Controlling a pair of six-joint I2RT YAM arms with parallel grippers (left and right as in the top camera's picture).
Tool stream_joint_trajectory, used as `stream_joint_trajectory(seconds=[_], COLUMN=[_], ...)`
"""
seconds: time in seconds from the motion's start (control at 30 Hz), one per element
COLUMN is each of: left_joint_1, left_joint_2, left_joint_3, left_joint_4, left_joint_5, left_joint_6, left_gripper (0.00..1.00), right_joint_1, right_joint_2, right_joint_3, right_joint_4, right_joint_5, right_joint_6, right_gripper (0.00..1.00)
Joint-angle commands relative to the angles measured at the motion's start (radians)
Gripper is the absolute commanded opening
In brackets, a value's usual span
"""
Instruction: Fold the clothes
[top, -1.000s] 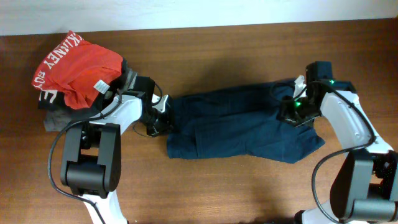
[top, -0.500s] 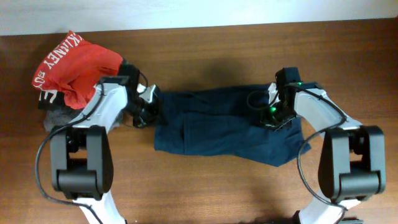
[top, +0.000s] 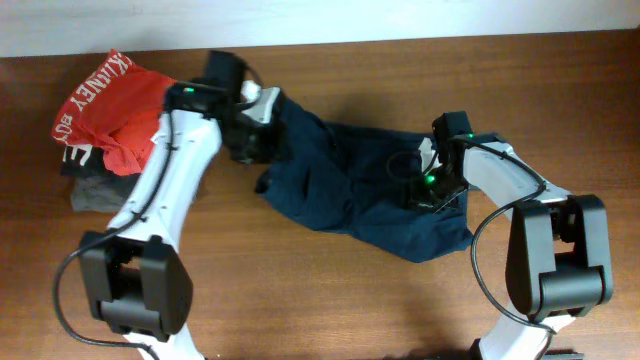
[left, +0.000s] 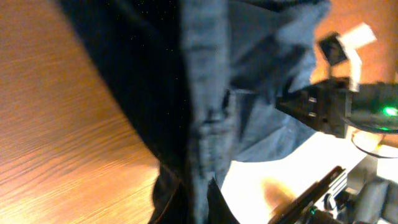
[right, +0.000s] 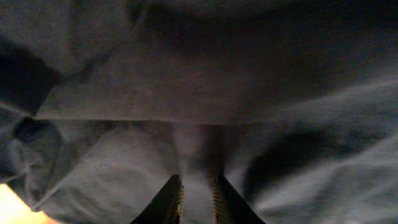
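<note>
Far left of the worktop (top: 330, 300): a red garment (top: 115, 110) lies crumpled on top of a grey garment (top: 95, 190). White block lettering runs along the red cloth's edge. I can read a word ending in "NEY"; the other letters curl into the folds and I cannot make them out. Only a corner of the grey piece shows from under the red one.

Left of centre: my left arm reaches up past the red pile. The left fingers (top: 255, 130) are closed tight, with the left end of the clothes (top: 340, 185) bunched in them and drawn up toward the far edge of the worktop. In the left wrist view, dark cloth and a seam fill most of the frame and the fingertips show at the bottom centre, with the cloth pinched between them.

Centre: the navy garment lies slantwise, from upper left down to lower right, creased and partly doubled over. No print or label is visible on it.

Right of centre: the right fingers (top: 428, 188) sit on the garment's right part, a green lamp lit beside them. In the right wrist view the two dark tips stand close together with a ridge of cloth nipped between them. Everything beyond is blurred navy folds.
</note>
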Motion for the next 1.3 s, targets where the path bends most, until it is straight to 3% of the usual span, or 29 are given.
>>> stream_joint_trajectory(seconds=[0.0,0.27,0.4,0.57,0.8,1.1,1.27], left_joint_1=[-0.07,-0.034,0.026,0.044,-0.003,-0.177,-0.267], left_joint_2=[-0.033,-0.033,-0.033,-0.033,-0.026,0.1,0.211], left_joint_3=[0.055,0.246,0.363,0.423,0.426,0.425,0.425], left_joint_4=[-0.006,-0.211,-0.361,-0.444,-0.367,-0.231,-0.188], left_joint_5=[-0.03,-0.25,-0.35,-0.426,-0.45,-0.443,-0.45], left_joint_6=[-0.001,-0.014,0.09,0.206,0.215,-0.003,-0.026], left_gripper=[0.01,0.01,0.01,0.01,0.01,0.01,0.0], right_joint_1=[0.017,0.012,-0.044,-0.123,-0.167,-0.167,-0.175], right_joint_2=[0.014,0.007,-0.035,-0.059,-0.059,-0.053,-0.053], right_joint_3=[-0.005,0.002,0.075,0.232,0.353,0.352,0.352], right_joint_4=[0.0,-0.035,-0.121,-0.26,-0.333,-0.332,-0.328], right_joint_5=[-0.017,-0.016,-0.01,-0.009,-0.008,0.047,0.096], right_joint_6=[-0.006,-0.031,-0.021,-0.04,-0.072,-0.071,-0.051], right_gripper=[0.22,0.21,0.21,0.21,0.21,0.22,0.22])
